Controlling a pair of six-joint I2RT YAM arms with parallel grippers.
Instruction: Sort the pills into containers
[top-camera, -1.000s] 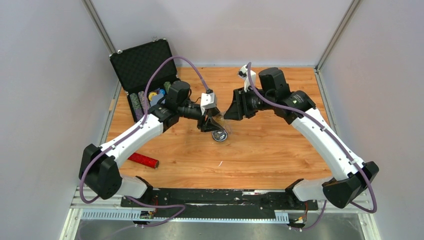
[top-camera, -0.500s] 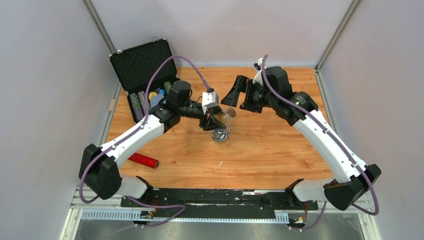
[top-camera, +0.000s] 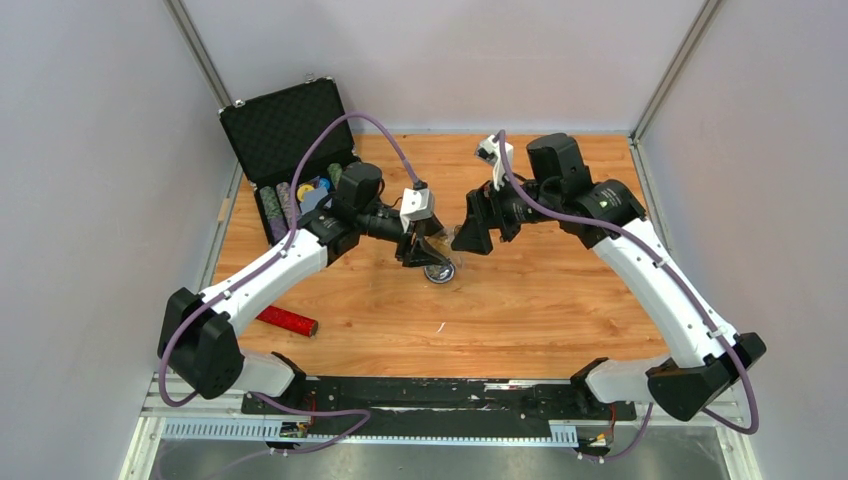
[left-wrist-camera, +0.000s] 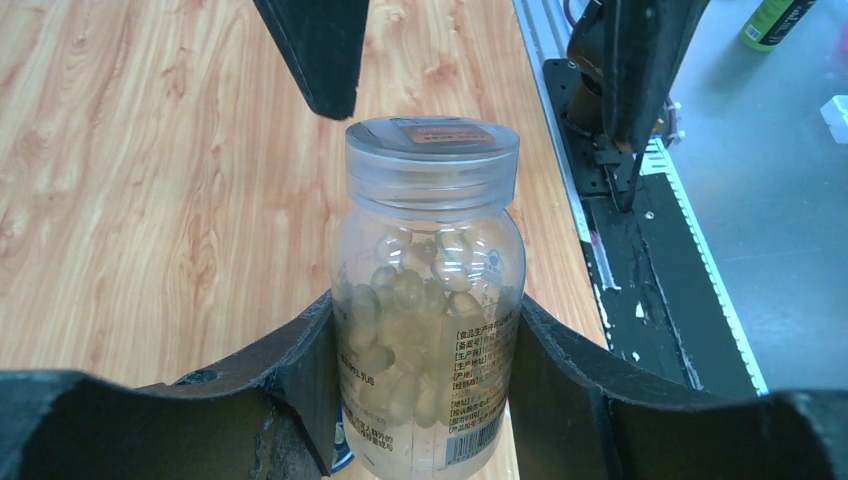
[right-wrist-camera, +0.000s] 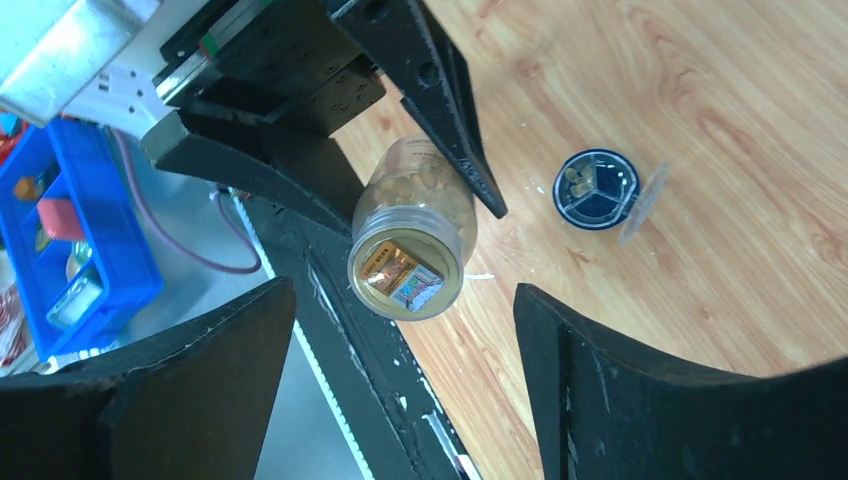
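1. One round pill dish (right-wrist-camera: 596, 189), with a dark rim, a blue inside and dark dividers making three compartments. It sits on the counter (top-camera: 540, 300) near its middle, directly under the left pincer in the top view. One compartment holds something small and pale, too small to identify.
2. One clear round lid (right-wrist-camera: 643, 203), tilted and touching the edge of the dish.
3. One clear pill bottle (left-wrist-camera: 430, 300), full of pale yellowish capsules, with a printed label and barcode on its side. Its clear screw cap (left-wrist-camera: 432, 150) is on and bears an orange-and-white sticker. The bottle is held off the counter above the dish, cap end turned toward the right pincer.
4. Left pincer (left-wrist-camera: 425, 335): clamped on the body of the bottle, one finger on each side below the shoulder.
5. Right pincer (right-wrist-camera: 405, 293): fingers spread wide, facing the cap. One finger stands on either side of the cap and neither touches it.
6. One black poker-chip case (top-camera: 285, 130), lid open, with coloured chips in rows, at the far left corner of the counter.
7. One red cylinder (top-camera: 287, 320), lying on the counter near the left arm's base, well apart from the dish.
8. One blue bin (right-wrist-camera: 60, 230), off the counter, seen by the right wrist camera.
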